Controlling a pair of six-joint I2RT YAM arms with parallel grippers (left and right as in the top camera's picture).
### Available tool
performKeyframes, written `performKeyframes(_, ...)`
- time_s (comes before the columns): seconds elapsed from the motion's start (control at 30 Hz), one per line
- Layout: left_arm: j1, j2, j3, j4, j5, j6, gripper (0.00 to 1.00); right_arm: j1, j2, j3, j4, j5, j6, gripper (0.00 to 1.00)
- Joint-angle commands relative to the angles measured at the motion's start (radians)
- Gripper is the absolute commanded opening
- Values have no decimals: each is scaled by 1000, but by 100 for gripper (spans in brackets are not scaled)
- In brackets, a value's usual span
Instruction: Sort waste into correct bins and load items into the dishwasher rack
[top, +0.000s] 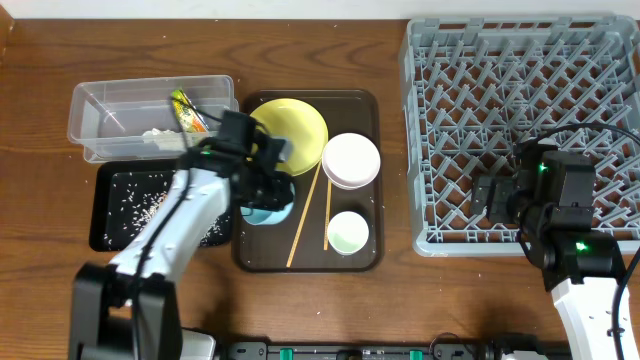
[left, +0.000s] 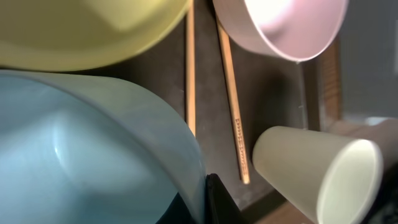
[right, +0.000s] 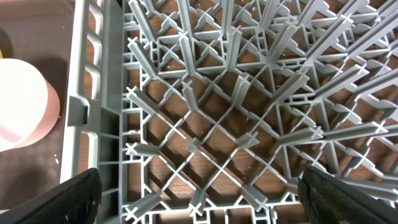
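**Claw work: left claw (top: 268, 192) at the blue bowl, right claw (top: 492, 196) spread over the rack**

The grey dishwasher rack (top: 470, 90) held nothing. The right claw hung above its near-left corner, fingers wide apart and empty.

On the brown serving tray (top: 355, 110) sat every dish, none yet loaded: yellow plate (top: 300, 130), pale pink bowl (top: 351, 160), light blue bowl (top: 262, 212), white cup (top: 347, 232) and two chopsticks (top: 327, 215).

The waste looked sorted. The snack wrapper (top: 188, 110) lay in the clear tub (top: 100, 110) and the rice grains (top: 145, 205) in the black tray (top: 110, 235).

Loading was therefore the step in hand, starting with the blue bowl. The left claw sat low over its rim. One finger (left: 214, 199) showed just outside the wall, and the claw was almost fully closed.

The next move would need a firm pinch on that rim, a lift clear of the plate beside it, and a long carry or a handover toward the rack.
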Motion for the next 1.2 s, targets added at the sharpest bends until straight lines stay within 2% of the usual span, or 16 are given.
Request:
performKeyframes(0.0,-50,42,2,9,-119,-38,9,13,-6,20,-2,-5,12,99)
performKeyframes(0.13,-63,64,2,5,-130,-42,17,13,-6,20,-1,-4,12,99)
performKeyframes(0.17,-63,62,3,5,-130,-42,25,13,-6,20,-1,-4,12,99)
performKeyframes(0.2,-62,58,4,5,-130,-42,45,13,-6,20,-1,-4,12,99)
performKeyframes(0.23,-61,51,8,0,-130,-42,55,13,-6,20,-1,-4,12,99)
performKeyframes(0.3,-61,33,20,-11,-130,-42,59,13,-6,21,-1,-4,12,99)
performKeyframes(0.43,-62,-33,57,-47,-119,-42,61,13,-6,20,-1,-4,12,99)
performKeyframes(0.63,-73,-149,64,-55,-24,-42,60,13,-6,20,0,-4,12,99)
performKeyframes(0.83,-154,-141,45,-74,-35,-42,60,13,-6,20,-1,-5,12,99)
performKeyframes(0.9,-188,-127,37,-77,-77,-43,60,13,-6,20,-1,-4,12,99)
performKeyframes(0.97,-222,-106,33,-86,-188,-43,60,13,-6,20,-1,-5,13,99)
performKeyframes(1.07,-246,-71,33,-74,-358,-120,60,13,-6,20,-2,-5,13,99)
performKeyframes(1.17,-247,-27,33,-28,-404,-147,60,13,-6,20,-2,-5,12,99)
